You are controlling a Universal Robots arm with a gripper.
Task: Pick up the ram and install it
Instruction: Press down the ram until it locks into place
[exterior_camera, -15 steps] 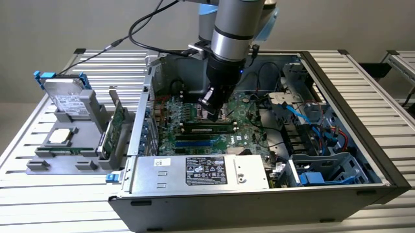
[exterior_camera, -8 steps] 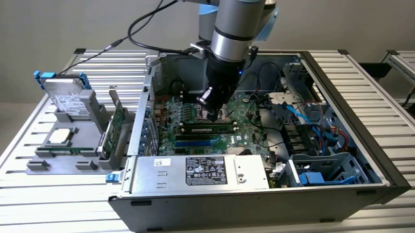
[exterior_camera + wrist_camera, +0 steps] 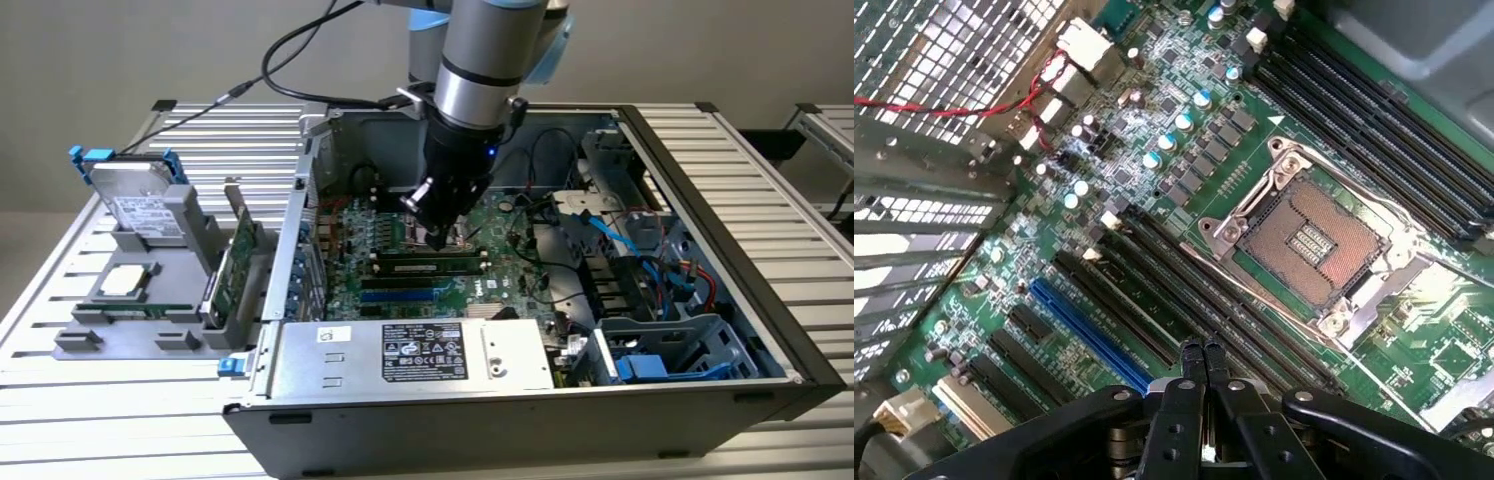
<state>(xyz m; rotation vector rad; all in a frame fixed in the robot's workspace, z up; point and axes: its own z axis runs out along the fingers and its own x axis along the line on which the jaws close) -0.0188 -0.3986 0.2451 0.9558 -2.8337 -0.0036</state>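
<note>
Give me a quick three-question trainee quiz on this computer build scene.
1. True or false: the gripper is open.
2. Where is the hard drive relative to the case? A) inside it B) outside it, on the grey rack
3. Fill in: the CPU socket on the motherboard is ___ (empty or filled).
Key: 1 false; 2 B; 3 empty.

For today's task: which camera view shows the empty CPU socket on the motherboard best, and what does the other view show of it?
The wrist view: the CPU socket lies open there, its contact grid and metal frame plain to see. In the exterior view the arm and gripper stand over that part of the motherboard, so the socket cannot be made out.
</note>
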